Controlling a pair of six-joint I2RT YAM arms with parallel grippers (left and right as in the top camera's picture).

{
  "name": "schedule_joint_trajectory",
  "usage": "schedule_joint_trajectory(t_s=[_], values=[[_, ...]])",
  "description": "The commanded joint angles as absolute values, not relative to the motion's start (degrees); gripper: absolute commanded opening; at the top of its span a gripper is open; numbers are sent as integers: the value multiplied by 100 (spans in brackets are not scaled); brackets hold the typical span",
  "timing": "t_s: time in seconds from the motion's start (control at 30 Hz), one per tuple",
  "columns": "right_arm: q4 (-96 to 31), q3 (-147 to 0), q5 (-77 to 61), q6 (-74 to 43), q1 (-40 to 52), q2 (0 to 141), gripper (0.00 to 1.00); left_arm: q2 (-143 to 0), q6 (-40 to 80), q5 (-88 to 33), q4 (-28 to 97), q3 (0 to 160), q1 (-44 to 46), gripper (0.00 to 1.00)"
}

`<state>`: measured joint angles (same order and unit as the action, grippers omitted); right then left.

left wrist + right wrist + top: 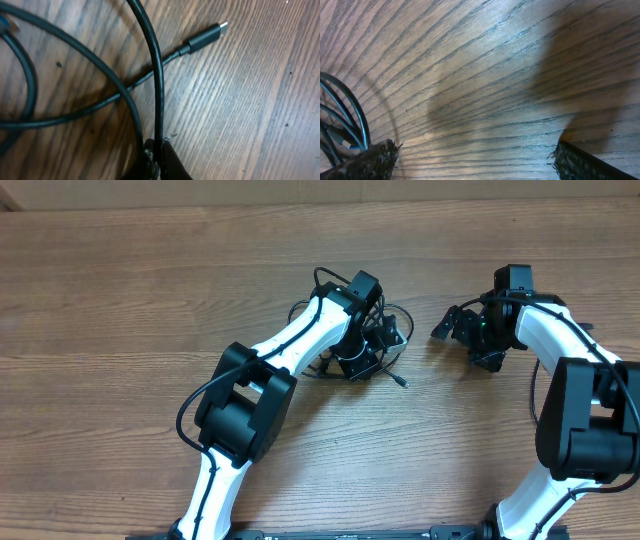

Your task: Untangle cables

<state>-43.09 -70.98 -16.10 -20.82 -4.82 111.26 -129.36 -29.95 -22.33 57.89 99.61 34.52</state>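
Two arms work over a wooden table [120, 300]. The cables [404, 317] lie in a loose black tangle near the table's middle, under and around the left gripper [366, 356]. One plug end [400, 382] sticks out of the heap toward the front edge, flat on the wood.

Left wrist view: the left gripper [157, 161] is clenched on a single strand of the cables [159, 75]. The strand rises from between the fingertips and curves off the top of the frame. A second strand crosses it and finishes in the plug end [206, 36], slim and dark with a metallic tip, resting on the wood well apart from the fingertips. More loops sweep around the left side.

The right gripper [455, 326] sits to the right of the tangle, near it but apart.

Right wrist view: the right gripper [475, 162] is spread wide and grasps nothing, with bare wood between its fingers [367, 161]. A few strands of the cables [347, 112] show at the left edge, just beside one finger. Whether they touch it cannot be told.
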Motion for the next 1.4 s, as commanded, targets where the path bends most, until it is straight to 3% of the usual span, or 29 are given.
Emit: schedule_joint_trajectory(t_s=[0.0,0.97,1.37], values=[[-4351,-6746,-1662,-2119,-397,11587,100,-12988,-2808,-2340,5966,10232,3479,4],[-4351,-6746,-1662,-2119,-397,11587,100,-12984,-2353,-2206,5920,10359,3291,4],[-3365,-6746,-1734,-2141,-397,11587,100,-12984,-2045,-2209,5800,10361,3291,4]])
